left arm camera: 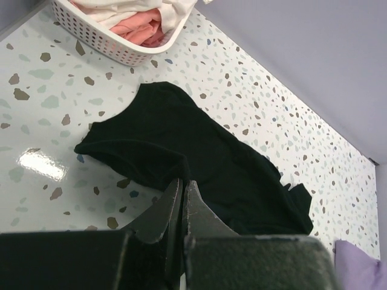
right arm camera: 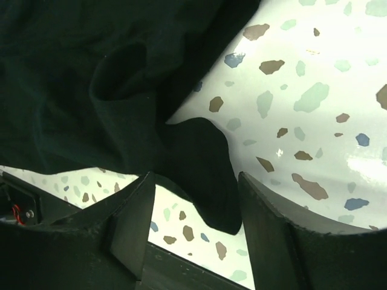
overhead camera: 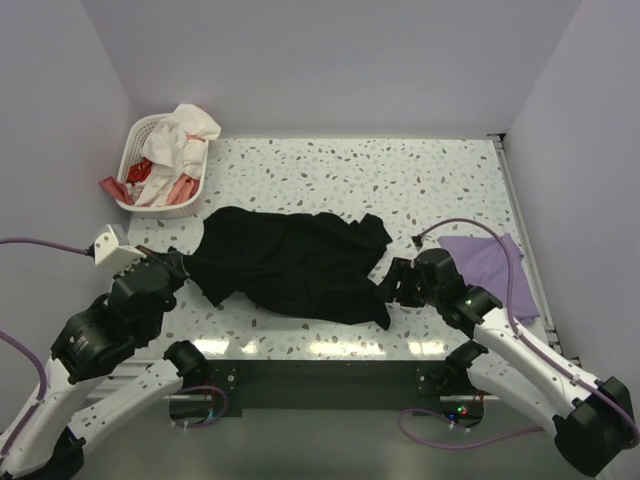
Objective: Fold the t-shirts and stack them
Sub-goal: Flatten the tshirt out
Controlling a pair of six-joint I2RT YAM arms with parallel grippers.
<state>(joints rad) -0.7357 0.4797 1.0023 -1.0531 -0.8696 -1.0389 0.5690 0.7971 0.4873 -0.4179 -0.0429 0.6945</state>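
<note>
We see the rumpled black cloth t-shirt [overhead camera: 290,262] spread mid-worktop [overhead camera: 400,170]. The right end effector [right arm camera: 195,181] is apart over its hem. The left end effector [left arm camera: 182,199] is together, any pinch unclear. The right arm [overhead camera: 520,340] half-hides the folded lavender t-shirt [overhead camera: 485,262].

White basket [left arm camera: 103,42], white and pink laundry [overhead camera: 180,135] inside; speckled table [overhead camera: 400,170].

The table [overhead camera: 400,170] is taken in by the top external camera from above and behind the arm bases [overhead camera: 190,360], angled down toward the far wall [overhead camera: 330,70]. From the left wrist, a low slanting view is given across the black tee [left arm camera: 199,157] toward the laundry basket [left arm camera: 115,45]. The right wrist camera is held very close over that tee's near edge. The tee is shared by all three views, the basket by the first two
</note>
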